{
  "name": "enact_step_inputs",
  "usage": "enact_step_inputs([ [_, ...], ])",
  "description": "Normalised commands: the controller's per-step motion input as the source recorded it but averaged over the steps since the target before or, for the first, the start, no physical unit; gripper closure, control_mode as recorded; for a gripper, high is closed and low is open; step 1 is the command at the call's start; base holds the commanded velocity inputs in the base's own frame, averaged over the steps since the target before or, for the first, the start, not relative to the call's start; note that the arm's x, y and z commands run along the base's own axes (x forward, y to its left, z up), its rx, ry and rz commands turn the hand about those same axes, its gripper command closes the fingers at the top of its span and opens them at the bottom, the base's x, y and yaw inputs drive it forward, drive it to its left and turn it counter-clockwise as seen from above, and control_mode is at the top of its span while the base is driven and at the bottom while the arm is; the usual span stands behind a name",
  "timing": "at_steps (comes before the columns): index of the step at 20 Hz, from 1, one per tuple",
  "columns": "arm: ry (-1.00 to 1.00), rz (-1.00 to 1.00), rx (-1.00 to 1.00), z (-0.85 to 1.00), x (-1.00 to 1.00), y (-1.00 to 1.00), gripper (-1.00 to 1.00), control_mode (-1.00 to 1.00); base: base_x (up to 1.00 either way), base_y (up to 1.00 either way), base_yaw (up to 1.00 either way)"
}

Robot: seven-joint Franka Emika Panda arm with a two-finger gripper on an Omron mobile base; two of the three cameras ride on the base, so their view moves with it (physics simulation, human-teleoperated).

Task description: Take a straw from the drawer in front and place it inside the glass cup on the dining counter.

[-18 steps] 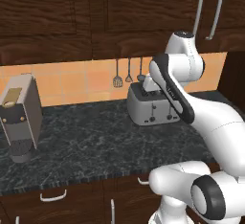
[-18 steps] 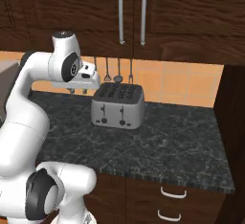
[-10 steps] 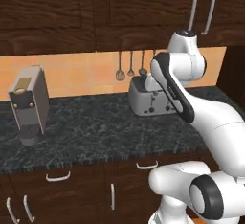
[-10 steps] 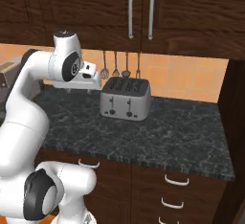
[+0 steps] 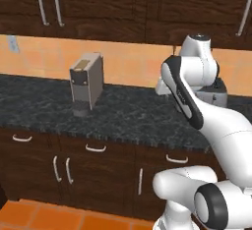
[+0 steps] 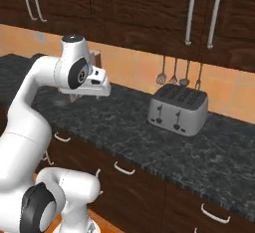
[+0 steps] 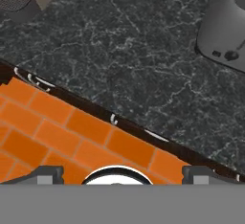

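Note:
My gripper (image 7: 123,173) hangs above the front edge of a black worktop, pointing down. Its fingertips (image 7: 48,173) stand far apart at the bottom corners of the hand view, open with nothing between them. In the right base view the white hand (image 6: 97,82) sits beside the arm's upper joint. Under the worktop runs a row of shut dark wood drawers with silver handles (image 5: 96,148) (image 6: 124,169). I cannot tell which of them is the drawer. The straw, the glass cup and the dining counter are out of view.
A silver toaster (image 6: 178,109) (image 5: 212,94) and a grey coffee machine (image 5: 86,82) stand on the black speckled worktop (image 5: 128,116). Utensils (image 6: 174,75) hang on the orange wall. Dark cabinets hang above. Below the hand is orange tile floor (image 7: 72,137).
Both base views have swung left along the worktop, so the camera moved. The toaster slid right in frame, the coffee machine toward the middle. The arm keeps its pose.

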Motion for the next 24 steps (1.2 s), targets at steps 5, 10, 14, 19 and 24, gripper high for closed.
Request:
enact_step_inputs([
  [5,0.00,0.00,0.00,0.00,0.00,0.00,-1.00,1.00,-0.29,-0.45,0.69],
  [10,0.00,0.00,0.00,0.00,0.00,0.00,-1.00,1.00,-0.60,-0.26,0.40],
  [14,0.00,0.00,0.00,0.00,0.00,0.00,-1.00,1.00,-0.75,-0.26,0.15],
  [19,0.00,0.00,0.00,0.00,0.00,0.00,-1.00,1.00,-0.47,-0.33,0.13],
  [24,0.00,0.00,0.00,0.00,0.00,0.00,-1.00,1.00,-0.04,-0.29,0.27],
])
